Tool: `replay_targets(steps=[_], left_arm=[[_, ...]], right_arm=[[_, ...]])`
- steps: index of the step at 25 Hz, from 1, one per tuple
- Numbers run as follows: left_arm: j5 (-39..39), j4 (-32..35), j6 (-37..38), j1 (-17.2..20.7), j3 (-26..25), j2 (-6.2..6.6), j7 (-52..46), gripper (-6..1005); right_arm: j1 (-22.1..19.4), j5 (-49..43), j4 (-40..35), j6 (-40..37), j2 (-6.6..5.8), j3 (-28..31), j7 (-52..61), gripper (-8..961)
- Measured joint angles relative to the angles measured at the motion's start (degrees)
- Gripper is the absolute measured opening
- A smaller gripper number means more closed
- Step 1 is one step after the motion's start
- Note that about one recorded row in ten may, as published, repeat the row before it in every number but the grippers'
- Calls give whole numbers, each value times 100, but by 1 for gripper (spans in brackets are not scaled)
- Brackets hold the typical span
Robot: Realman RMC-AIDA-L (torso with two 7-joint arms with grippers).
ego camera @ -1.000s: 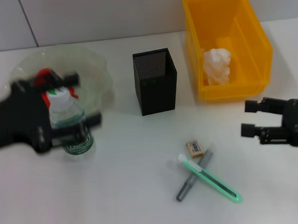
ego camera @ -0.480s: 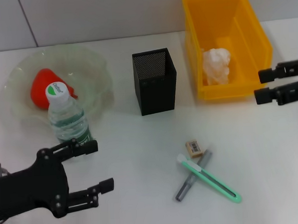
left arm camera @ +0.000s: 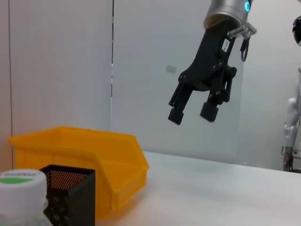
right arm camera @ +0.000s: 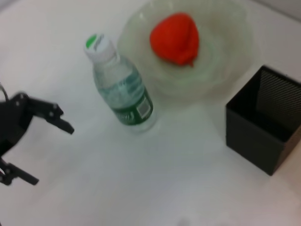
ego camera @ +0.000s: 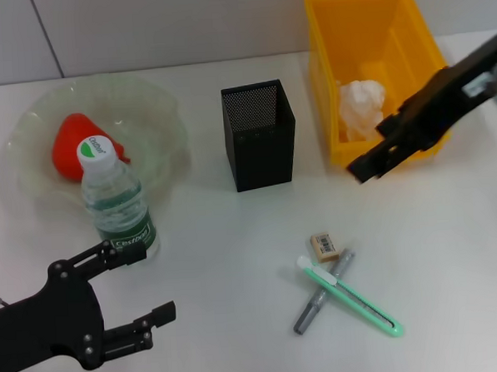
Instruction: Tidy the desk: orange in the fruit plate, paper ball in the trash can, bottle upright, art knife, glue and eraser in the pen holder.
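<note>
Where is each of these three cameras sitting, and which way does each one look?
Head view: above the desk, looking down; both arms show, left gripper near, right gripper by the trash can.
Left wrist view: low on the left arm, facing across the desk at the raised right gripper.
Right wrist view: high on the right arm, looking down at the bottle and left gripper.
All three share the pen holder.

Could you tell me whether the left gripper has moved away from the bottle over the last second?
Yes. The left gripper was around the bottle by the fruit plate; now it is open, nearer the robot, with the bottle left upright.
</note>
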Motion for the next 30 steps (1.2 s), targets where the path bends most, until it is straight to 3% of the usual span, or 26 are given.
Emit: replay_targets(steps=[2, 3, 7, 8, 18, 30], left_arm=[[61, -6, -29, -4, -21, 8, -33, 814], [113, -10, -67, -12, -29, 12, -54, 814], [113, -10, -67, -12, -29, 12, -54, 813], [113, -10, -67, -12, -29, 12, -54, 813], [212, -248, -284, -162, -32, 3, -11, 813], [212, -265, -338, -257, -31, 15, -18, 813]], right_arm=[[226, -458, 24, -15, 153, -323, 113, 832], [401, -1001, 57, -43, 329, -651, 160, 831], [466, -1518, 133, 51, 474, -1314, 285, 826], [424, -1471, 240, 248, 479, -1639, 450, 825], [-50, -1239, 952, 1448, 485, -2590, 1052, 812], [-124, -1253, 1336, 2124, 500, -3218, 1309, 798]])
